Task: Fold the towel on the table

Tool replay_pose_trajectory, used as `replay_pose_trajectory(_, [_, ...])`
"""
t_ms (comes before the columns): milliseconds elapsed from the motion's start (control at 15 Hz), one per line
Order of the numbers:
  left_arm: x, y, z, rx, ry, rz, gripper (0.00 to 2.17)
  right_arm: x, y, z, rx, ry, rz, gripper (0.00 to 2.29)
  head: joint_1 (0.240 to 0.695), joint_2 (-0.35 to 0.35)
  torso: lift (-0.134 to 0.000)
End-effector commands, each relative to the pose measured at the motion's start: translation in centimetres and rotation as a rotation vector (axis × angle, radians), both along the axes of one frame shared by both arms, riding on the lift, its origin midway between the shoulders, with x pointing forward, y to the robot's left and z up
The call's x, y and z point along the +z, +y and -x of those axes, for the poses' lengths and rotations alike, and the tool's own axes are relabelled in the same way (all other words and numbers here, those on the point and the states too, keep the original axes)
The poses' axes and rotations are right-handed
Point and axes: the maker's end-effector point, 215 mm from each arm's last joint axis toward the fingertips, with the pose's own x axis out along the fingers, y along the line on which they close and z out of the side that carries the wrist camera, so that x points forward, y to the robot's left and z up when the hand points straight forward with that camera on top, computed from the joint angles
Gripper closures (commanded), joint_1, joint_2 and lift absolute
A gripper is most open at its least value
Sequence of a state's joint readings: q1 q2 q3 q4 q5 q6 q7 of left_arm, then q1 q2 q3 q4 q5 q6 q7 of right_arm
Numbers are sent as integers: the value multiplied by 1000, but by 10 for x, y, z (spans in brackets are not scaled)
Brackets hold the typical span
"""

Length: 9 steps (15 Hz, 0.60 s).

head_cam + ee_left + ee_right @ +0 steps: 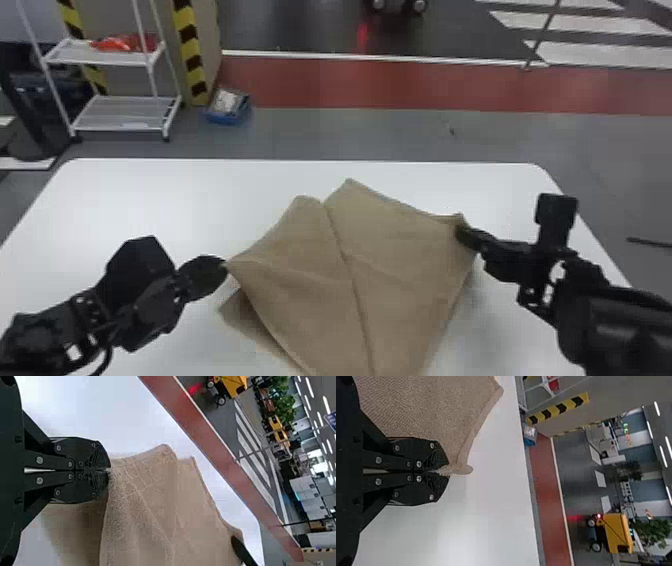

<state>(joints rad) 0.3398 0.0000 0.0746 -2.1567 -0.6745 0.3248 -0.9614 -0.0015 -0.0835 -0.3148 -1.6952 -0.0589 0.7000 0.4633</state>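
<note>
Okay, starting up close, saw the tan towel [400,250] running off the bottom edge of the head view, spread across the white table [140,200] between the two arms. Caught a lower layer poking out from underneath on the left side. Also noticed a long line down the middle of the cloth, couldn't tell if crease or seam.

Bit farther up, found the left gripper [223,266] at the towel's left corner, jaws together and pinched on the fabric. Got the same from the left wrist view, with cloth spreading away from the tips of the left gripper [109,470]. Then spotted the right gripper [464,234] over at the right corner, slightly farther out, also clamped on cloth. Saw a little tuft sticking out past the tips of the right gripper [448,472] in its wrist view.

Beyond those, made out two peaks at the towel's far edge with a notch between, well short of the table's far edge. Past that, saw grey floor [350,135], a blue bin [227,116] near a white rack [120,115], then a red strip [400,85]. Way back, spotted a yellow vehicle [616,533].
</note>
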Motion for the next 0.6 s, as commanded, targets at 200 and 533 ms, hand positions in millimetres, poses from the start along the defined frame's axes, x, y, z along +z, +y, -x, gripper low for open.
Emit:
replay_pose_trajectory(200, [-7,31,-12,131,16,17,2148,15,-130,123,-231,-129,8,1784,695,-242,-115])
replay_pose_trajectory(533, [2,117,22,321,-3,-15,2148,34,-134,158,-232,-201,10,1781,695,-308,-114])
